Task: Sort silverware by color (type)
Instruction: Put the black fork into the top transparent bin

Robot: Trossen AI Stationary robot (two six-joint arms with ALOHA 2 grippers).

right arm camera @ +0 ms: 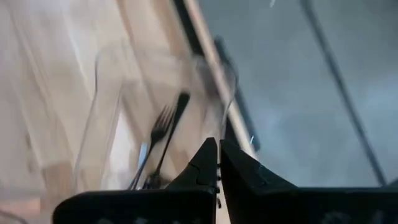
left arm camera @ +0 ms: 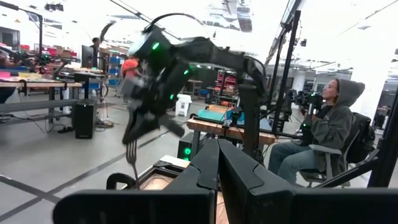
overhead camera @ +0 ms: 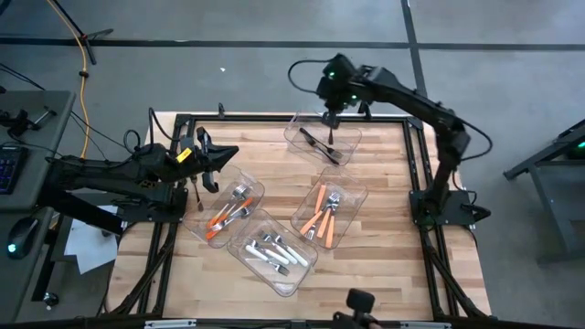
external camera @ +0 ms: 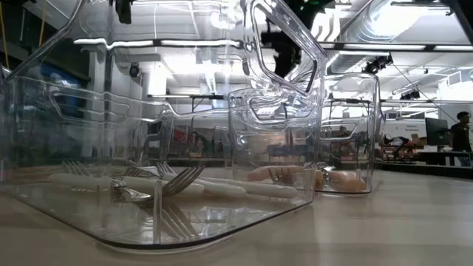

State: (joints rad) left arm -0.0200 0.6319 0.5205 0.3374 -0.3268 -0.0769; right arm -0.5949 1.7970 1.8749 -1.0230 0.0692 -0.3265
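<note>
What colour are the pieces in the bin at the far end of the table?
Black; the high view shows them best, in the far bin.

Robotics lab: workbenches (left arm camera: 43,78), exposed ducts (external camera: 399,18)

I find no readable text, label, brand, number or sign anywhere in my views at this moment.

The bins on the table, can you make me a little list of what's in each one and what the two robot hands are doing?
far bin: black silverware
middle-right bin: orange-handled silverware
left bin: orange-handled pieces, some silver heads
near bin: white-handled silverware
right gripper: shut, over the far bin, holding a fork
left gripper: shut, at the table's left edge, empty
</note>
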